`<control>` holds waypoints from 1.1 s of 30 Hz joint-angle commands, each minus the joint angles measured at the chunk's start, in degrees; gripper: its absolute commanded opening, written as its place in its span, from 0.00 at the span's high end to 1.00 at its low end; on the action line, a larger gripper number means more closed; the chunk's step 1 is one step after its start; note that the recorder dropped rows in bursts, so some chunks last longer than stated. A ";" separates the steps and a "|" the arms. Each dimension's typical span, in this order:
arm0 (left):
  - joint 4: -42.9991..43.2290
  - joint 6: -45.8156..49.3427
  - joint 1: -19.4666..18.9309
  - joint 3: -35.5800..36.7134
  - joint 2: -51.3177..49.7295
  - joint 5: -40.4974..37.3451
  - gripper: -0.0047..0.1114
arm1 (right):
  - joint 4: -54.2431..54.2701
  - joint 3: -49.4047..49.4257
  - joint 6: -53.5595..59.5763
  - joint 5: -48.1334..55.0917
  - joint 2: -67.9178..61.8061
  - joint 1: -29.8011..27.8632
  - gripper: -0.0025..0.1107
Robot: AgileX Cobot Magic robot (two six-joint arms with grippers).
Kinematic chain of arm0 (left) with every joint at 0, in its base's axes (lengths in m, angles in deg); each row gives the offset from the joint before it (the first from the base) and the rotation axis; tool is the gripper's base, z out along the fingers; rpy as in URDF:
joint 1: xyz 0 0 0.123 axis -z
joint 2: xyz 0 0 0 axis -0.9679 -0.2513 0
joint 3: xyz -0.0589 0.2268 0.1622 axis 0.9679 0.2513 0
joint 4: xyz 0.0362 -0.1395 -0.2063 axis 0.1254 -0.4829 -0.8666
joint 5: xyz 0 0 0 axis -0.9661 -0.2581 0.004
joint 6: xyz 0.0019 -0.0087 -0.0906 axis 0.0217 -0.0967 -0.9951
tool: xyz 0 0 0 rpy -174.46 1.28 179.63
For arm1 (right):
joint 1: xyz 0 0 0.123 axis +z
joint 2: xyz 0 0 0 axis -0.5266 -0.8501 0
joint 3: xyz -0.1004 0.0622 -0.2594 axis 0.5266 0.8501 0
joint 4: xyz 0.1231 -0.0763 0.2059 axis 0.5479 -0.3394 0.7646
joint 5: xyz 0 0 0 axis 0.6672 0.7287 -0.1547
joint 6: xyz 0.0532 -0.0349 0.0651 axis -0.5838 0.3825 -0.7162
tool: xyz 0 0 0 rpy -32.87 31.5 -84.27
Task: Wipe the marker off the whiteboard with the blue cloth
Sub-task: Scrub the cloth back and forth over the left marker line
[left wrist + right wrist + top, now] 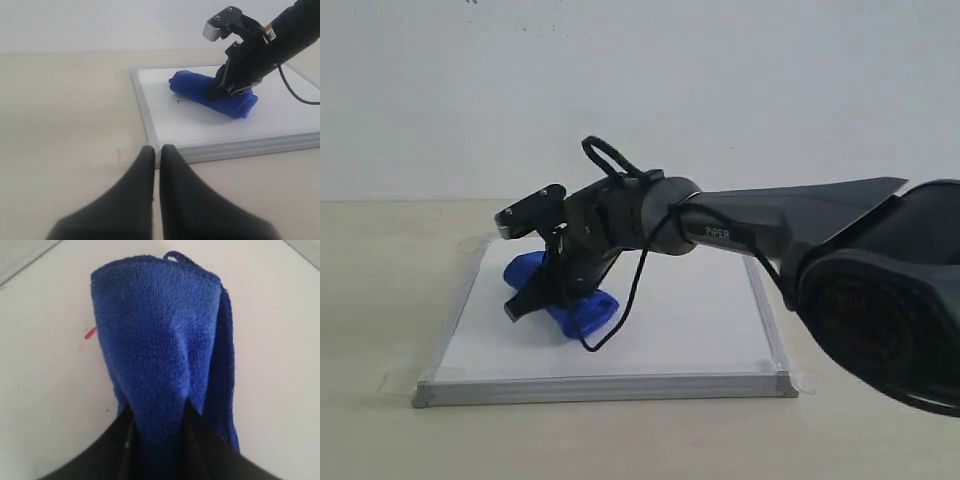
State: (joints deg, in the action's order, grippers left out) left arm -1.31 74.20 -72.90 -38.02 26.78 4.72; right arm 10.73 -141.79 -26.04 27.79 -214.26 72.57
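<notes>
The whiteboard [690, 330] lies flat on the table, white with a silver frame. On its left part rests the blue cloth [582, 308], a rolled bundle. My right gripper [535, 300] reaches across from the right and is shut on the blue cloth [160, 365], pressing it onto the board. A short red end of the marker [90, 333] shows beside the cloth; the same marker [180, 101] peeks out near the cloth [200, 90] in the left wrist view. The rest of the strokes is hidden under the cloth. My left gripper [156, 150] hovers shut and empty above the table, off the whiteboard's [210, 125] corner.
The beige table [380, 290] surrounds the board, with a white wall behind. Clear tape tabs [807, 380] hold the board's corners. The right arm [770, 225] stretches over the board's right half, and its black cable [625, 300] hangs down to the board.
</notes>
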 commanded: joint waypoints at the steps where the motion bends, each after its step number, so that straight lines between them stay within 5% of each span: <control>1: -0.56 0.06 0.00 -0.14 0.13 0.31 0.93 | -13.61 0.11 -12.02 4.77 -2.12 -5.96 0.98; 11: -0.56 0.06 0.00 -0.14 0.13 0.31 0.93 | -10.08 0.11 -14.00 2.49 -2.12 -3.82 0.98; 18: -0.56 0.06 0.00 -0.14 0.13 0.31 0.93 | 9.30 -0.49 6.85 -1.71 -2.12 4.32 0.98; 23: -0.56 0.06 0.00 -0.14 0.13 0.31 0.93 | 5.43 -1.32 5.75 -0.44 -2.12 3.20 0.98; 30: -0.56 0.06 0.00 -0.14 0.13 0.31 0.93 | -12.48 -1.32 -13.12 5.25 -2.88 -5.56 0.98; 33: -0.56 0.06 0.00 -0.14 0.13 0.31 0.93 | -12.17 -1.32 -16.07 5.92 -2.88 -6.97 0.98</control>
State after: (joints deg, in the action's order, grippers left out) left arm -1.31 74.20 -72.90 -38.02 26.78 4.72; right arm 1.23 -143.71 -38.71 28.84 -215.62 67.55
